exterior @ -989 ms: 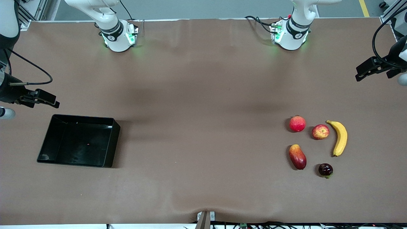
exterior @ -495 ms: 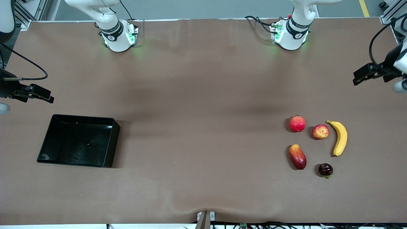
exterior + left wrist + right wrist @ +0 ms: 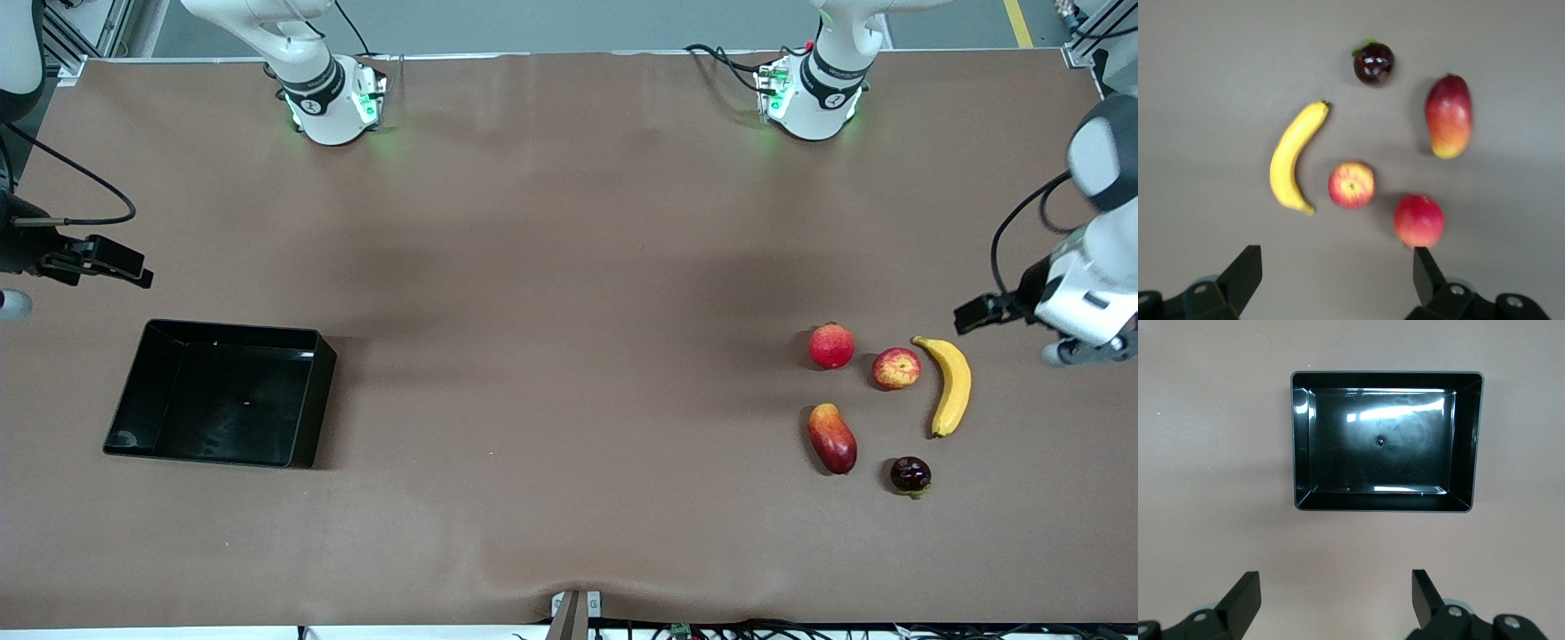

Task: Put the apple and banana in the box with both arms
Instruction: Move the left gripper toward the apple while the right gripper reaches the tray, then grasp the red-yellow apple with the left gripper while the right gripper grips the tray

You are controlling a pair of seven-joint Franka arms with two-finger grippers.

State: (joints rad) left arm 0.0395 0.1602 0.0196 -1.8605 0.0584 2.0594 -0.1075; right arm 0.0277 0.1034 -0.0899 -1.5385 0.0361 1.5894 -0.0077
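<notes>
Banana [image 3: 952, 385] on table beside apple [image 3: 895, 368]; left gripper [image 3: 976, 313] above.

table [image 3: 569, 267]: brown (cloth-covered) | on it: box [image 3: 302, 400], apple [image 3: 895, 368], banana [image 3: 952, 385], mango [image 3: 832, 438], two more fruits

Robotics lab / test cell, not a home or kitchen: two white jointed robot arms w/ green status lights are bolted along one edge of a wide table covered in plain brown matte sheeting [image 3: 551, 267], loose black cables trailing beside their bases. Past that same table edge there's grey painted floor w/ a yellow marking line [image 3: 1018, 22] & aluminium frame rails [image 3: 84, 27] at the corners.
</notes>
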